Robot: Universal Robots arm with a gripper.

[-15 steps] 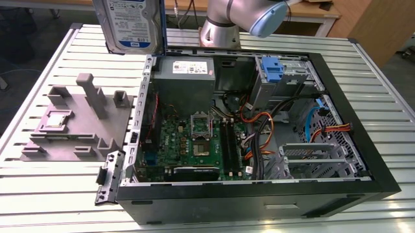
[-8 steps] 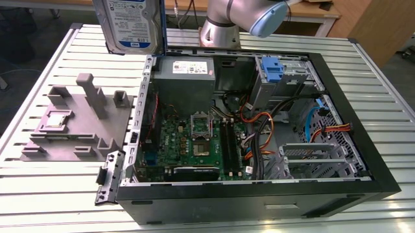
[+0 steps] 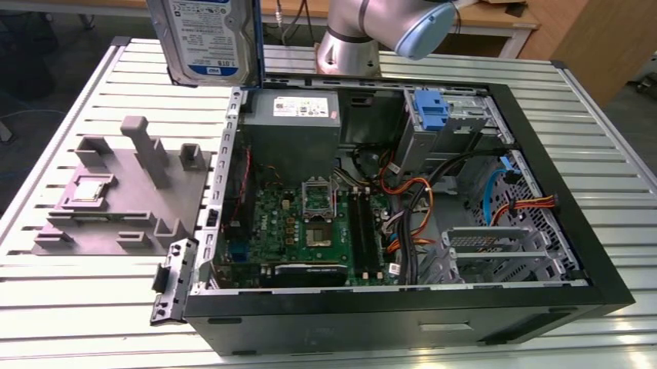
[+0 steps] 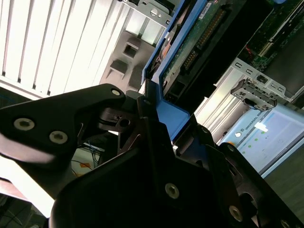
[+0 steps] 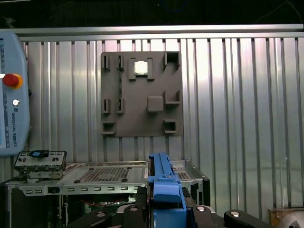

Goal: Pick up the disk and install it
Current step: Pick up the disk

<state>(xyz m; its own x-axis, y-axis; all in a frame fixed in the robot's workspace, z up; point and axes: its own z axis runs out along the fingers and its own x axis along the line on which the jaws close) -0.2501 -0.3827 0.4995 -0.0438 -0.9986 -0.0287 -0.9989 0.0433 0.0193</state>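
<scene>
Disk (image 3: pixel 205 38): upright, raised clear of the open computer case (image 3: pixel 575 231).
Gripper (image 4: pixel 159 116): fingers pinching the disk's blue frame edge.

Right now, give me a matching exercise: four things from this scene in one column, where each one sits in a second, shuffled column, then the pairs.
1. disk
2. power supply
3. grey fixture plate
4. motherboard

A. on the slatted table, on the exterior view's left of the computer case
B. spread flat over the case's bottom panel
C. clamped in the gripper, up off the table
D. inside the case, against its far wall

Pairs: 1-C, 2-D, 3-A, 4-B.
</scene>
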